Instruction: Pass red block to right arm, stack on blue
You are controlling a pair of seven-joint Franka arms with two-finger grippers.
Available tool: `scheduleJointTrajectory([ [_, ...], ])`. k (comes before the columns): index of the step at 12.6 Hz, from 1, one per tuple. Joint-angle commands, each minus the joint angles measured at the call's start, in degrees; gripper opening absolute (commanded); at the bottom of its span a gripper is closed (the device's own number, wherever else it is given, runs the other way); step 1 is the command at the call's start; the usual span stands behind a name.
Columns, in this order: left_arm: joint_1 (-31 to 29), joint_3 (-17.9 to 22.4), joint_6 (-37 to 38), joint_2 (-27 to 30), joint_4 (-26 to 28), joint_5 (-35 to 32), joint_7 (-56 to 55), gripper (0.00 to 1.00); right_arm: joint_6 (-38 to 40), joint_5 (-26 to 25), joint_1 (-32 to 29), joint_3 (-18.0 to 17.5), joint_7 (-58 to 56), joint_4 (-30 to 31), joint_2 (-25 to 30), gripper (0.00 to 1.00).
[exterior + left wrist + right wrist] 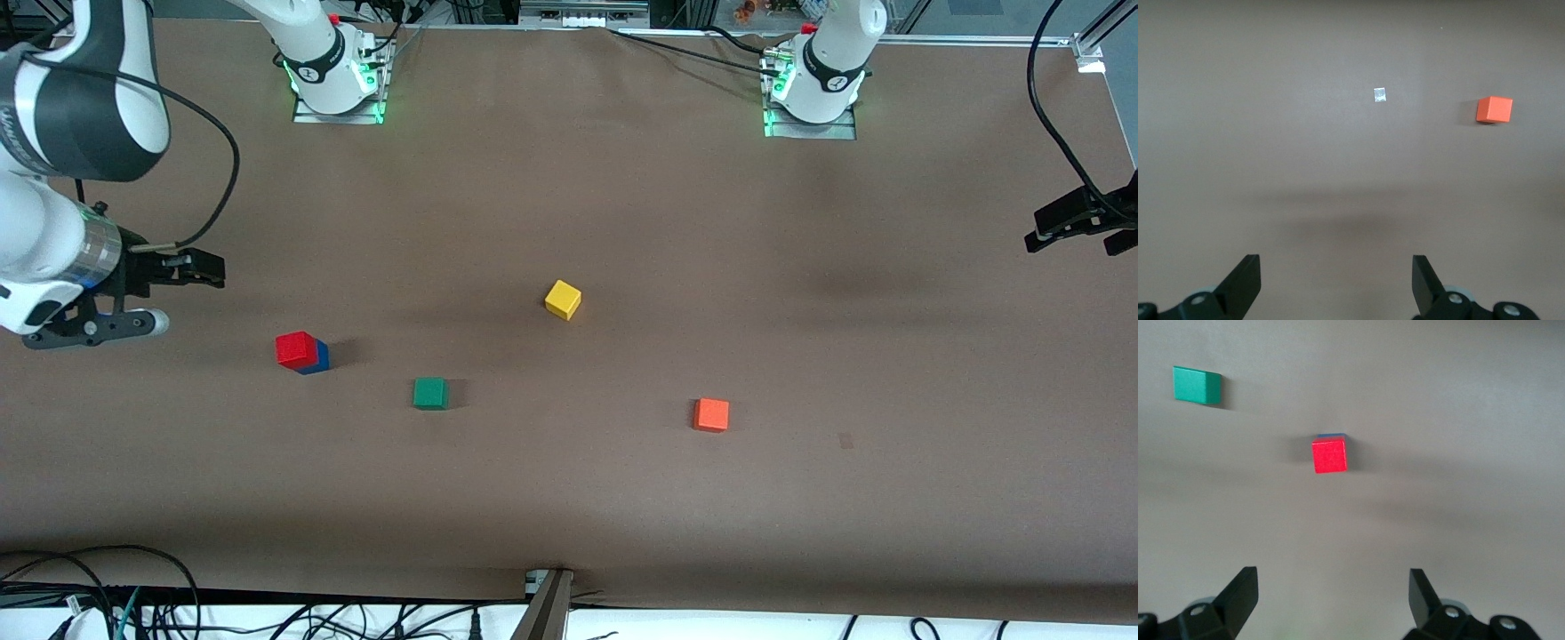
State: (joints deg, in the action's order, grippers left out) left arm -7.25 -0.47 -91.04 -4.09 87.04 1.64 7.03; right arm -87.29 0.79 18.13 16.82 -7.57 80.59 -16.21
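Note:
The red block [295, 348] rests on top of the blue cube [319, 358], toward the right arm's end of the table. In the right wrist view the red block [1330, 456] covers all but a thin edge of the blue cube [1331, 436]. My right gripper [212, 268] hangs open and empty above the table beside the stack, touching neither cube; its fingers [1243, 587] stand wide apart. My left gripper [1071, 236] waits open and empty at the left arm's end of the table, and in its own view, left gripper [1336, 267], nothing lies between the fingers.
A green cube [430, 393] lies beside the stack, nearer the front camera. A yellow cube [563, 300] sits mid-table. An orange cube [711, 415] lies toward the left arm's end, with a small pale tag [1380, 95] on the cloth near it. Cables run along the table's edges.

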Motion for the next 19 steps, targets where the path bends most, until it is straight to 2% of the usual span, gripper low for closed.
scheduleJointTrajectory([
  [1, -0.05, -0.32, 0.25, -0.48, -1.26, -1.38, 1.06, 1.00, 4.83, 0.26, -5.44, -4.75, -0.25, 3.06, 6.87, 1.00],
  [2, -0.13, -0.32, 0.25, -0.48, -1.25, -1.29, 1.06, 1.00, 5.11, 0.00, -7.03, -5.91, -0.43, 5.17, 9.33, 1.00],
  [6, -0.14, -0.32, 0.42, -0.48, -1.34, -1.38, 1.06, 1.00, 4.85, -0.09, -9.95, -6.10, -0.43, 9.23, 17.34, 1.00],
  [9, -0.14, -0.32, 0.42, -0.48, -1.34, -1.29, 1.06, 1.00, 5.55, -0.18, -11.08, -6.54, -0.86, 9.93, 19.46, 1.00],
  [12, -0.14, -0.32, 0.42, -0.48, -1.34, -1.29, 1.06, 1.00, 9.06, -0.52, -12.23, -10.48, 1.32, 10.99, 20.34, 1.00],
  [19, -0.14, -0.32, 0.42, -0.48, -1.34, -1.20, 1.06, 1.00, 8.98, -2.28, -12.41, -9.61, 1.33, 6.60, 16.04, 1.00],
])
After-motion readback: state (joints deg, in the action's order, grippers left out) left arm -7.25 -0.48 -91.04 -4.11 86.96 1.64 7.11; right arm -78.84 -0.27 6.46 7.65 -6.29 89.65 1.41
